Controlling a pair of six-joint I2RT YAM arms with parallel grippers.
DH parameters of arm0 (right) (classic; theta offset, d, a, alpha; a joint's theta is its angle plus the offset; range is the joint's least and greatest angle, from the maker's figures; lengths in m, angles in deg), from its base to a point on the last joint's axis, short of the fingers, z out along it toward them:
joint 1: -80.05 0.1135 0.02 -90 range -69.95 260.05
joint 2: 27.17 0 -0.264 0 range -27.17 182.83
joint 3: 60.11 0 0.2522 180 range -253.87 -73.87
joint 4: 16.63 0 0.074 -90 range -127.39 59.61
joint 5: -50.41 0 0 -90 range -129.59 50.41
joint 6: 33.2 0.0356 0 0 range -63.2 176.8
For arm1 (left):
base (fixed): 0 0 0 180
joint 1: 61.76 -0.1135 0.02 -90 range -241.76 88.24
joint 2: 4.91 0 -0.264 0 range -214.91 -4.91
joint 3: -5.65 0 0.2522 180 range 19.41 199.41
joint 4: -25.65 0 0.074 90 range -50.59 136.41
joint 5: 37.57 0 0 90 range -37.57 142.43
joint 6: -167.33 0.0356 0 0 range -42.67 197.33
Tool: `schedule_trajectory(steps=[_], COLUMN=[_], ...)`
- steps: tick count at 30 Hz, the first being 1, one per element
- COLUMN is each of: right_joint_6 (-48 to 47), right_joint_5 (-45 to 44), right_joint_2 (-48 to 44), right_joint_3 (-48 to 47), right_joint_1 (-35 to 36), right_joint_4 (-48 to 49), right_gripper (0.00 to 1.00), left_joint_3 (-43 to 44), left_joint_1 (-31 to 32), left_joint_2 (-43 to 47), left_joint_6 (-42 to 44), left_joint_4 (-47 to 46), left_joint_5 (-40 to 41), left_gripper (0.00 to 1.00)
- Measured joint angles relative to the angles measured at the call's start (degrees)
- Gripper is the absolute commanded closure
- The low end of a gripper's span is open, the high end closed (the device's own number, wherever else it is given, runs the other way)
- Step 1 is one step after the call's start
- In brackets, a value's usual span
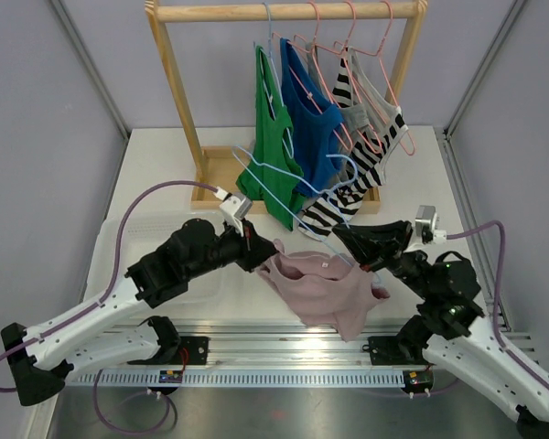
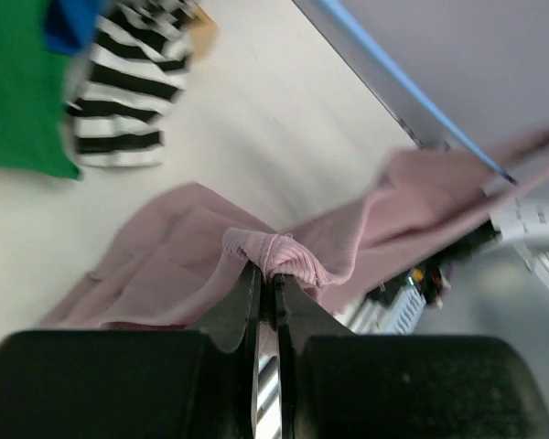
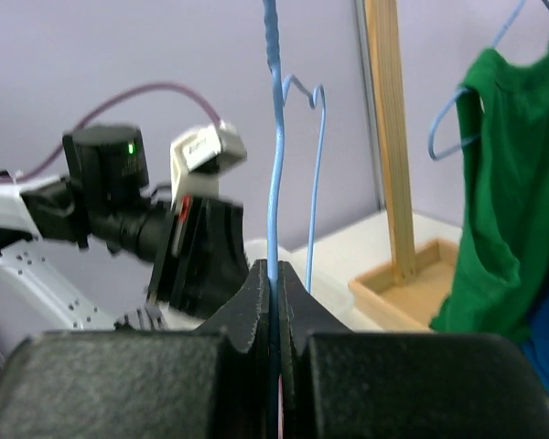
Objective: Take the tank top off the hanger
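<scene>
In the top view, the pink tank top [image 1: 322, 291] is seen hanging crumpled and slack between the two arms, low over the near part of the table [image 1: 156, 174]. The pulling-off step is judged to be in hand.

In the left wrist view, the left gripper [image 2: 267, 274] is clenched on a bunched fold of the garment.

In the right wrist view, the right gripper [image 3: 274, 274] is clamped on the light blue hanger [image 3: 274, 165]. Whether cloth remains hooked cannot be told, so the two should next be drawn apart.

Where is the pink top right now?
The pink top is in the middle of the top view, near the front edge, pinched by the left gripper, with the right gripper beside it.
</scene>
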Motion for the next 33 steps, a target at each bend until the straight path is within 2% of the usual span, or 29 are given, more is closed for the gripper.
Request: schedule_trajectory(steps=[2,5,12,15,21,27,33], right_joint_6=[1.1,2.1,2.5,2.8,2.0,-0.9,-2.1], right_joint_5=[0.4,0.0,-3.3,-2.4,0.3,-3.1,-2.6], right_joint_2=[5.9,13.3,21.1,25.3,30.3,30.7,37.8], right_joint_3=[2.6,4.2,5.3,5.7,3.1,-8.5,-9.3], right_joint_1=[0.0,0.0,0.0,0.0,0.2,0.4,0.6], right_joint_4=[11.5,23.5,42.8,50.3,52.0,42.6,53.9], right_gripper=[1.0,1.0,1.0,1.0,1.0,1.0,1.0], left_joint_3=[-2.9,-6.5,-7.8,-9.3,-11.9,-11.9,-12.5], left_joint_1=[0.8,1.4,1.4,1.5,2.2,3.8,6.6], left_joint_2=[0.6,0.9,-1.5,-3.0,-6.3,-7.8,-7.5], left_joint_6=[0.5,0.8,-0.1,-0.4,-1.5,-1.8,-1.3], left_joint_4=[-2.0,-2.3,2.6,1.4,1.5,3.2,0.5], left_joint_5=[-3.7,-5.3,4.8,5.6,7.4,10.6,9.2], left_gripper=[1.0,1.0,1.0,1.0,1.0,1.0,1.0])
